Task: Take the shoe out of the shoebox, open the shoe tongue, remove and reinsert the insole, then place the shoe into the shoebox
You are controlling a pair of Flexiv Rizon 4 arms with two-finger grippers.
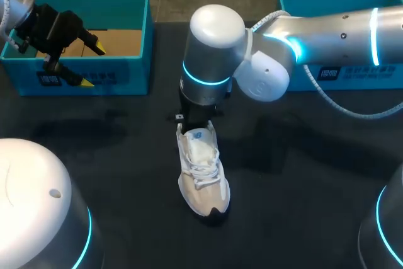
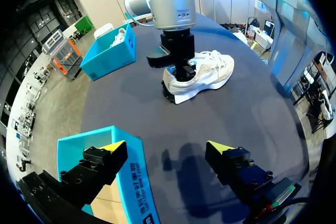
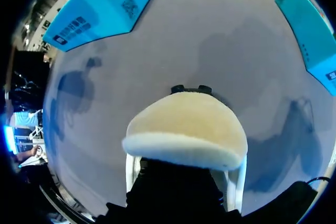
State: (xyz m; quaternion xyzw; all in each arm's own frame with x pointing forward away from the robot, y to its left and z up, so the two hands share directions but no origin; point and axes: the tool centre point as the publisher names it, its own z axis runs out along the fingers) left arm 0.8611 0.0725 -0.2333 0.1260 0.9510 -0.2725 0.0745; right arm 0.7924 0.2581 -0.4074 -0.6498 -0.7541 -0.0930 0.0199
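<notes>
Shoe (image 1: 203, 171) on the bench (image 1: 302, 187), about midway between its left and right edges, upright on its sole with the laces up and the toe toward the near edge. It lay outside the shoebox (image 1: 119, 74), which stood open at the far left corner. A second blue box (image 1: 371, 77) stood at the far right corner. The right arm (image 1: 327, 29) came in from the right edge across the front of that box, its wrist directly above the heel and hiding that end of the shoe from the head camera. The right gripper (image 2: 183, 71) reached down into the shoe's heel opening; it was shut. The left gripper (image 1: 92, 62) hung above the shoebox's near wall, well apart from the shoe, spread wide and holding nothing, one finger (image 2: 100, 163) over the box and the other over bare bench.
</notes>
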